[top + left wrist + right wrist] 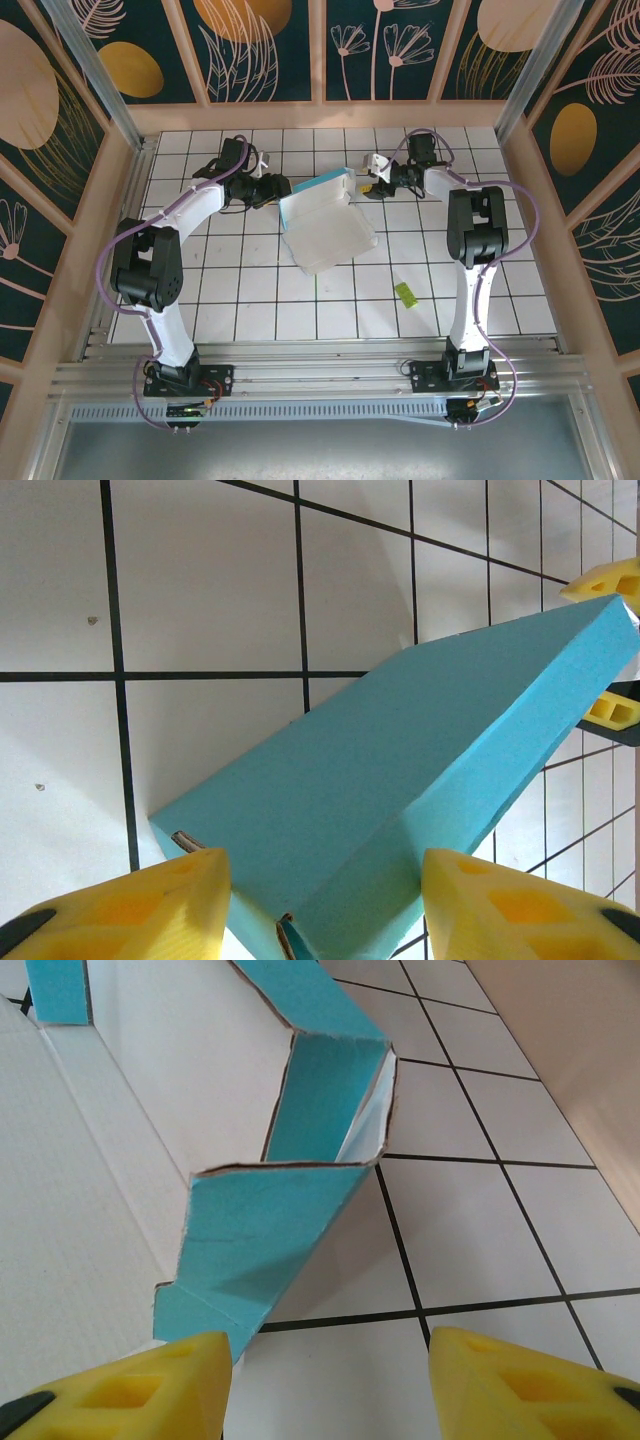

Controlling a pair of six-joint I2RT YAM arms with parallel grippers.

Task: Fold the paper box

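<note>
The paper box [325,228] lies half-folded in the middle of the table, white inside, with a turquoise wall raised along its far edge. My left gripper [278,190] is at the box's far left end. In the left wrist view the turquoise box [400,770] fills the gap between the yellow fingers [130,910], but the pads have not yet closed on it. My right gripper [362,186] is at the far right end. There it [330,1385] stands open over bare tile, with a raised turquoise flap [270,1220] just beside its left finger.
A small lime-green strip [405,293] lies on the tiles at the near right. Wooden walls [320,115] close in the white tiled table on three sides. The right gripper's yellow fingertips [610,580] show beyond the box's far end.
</note>
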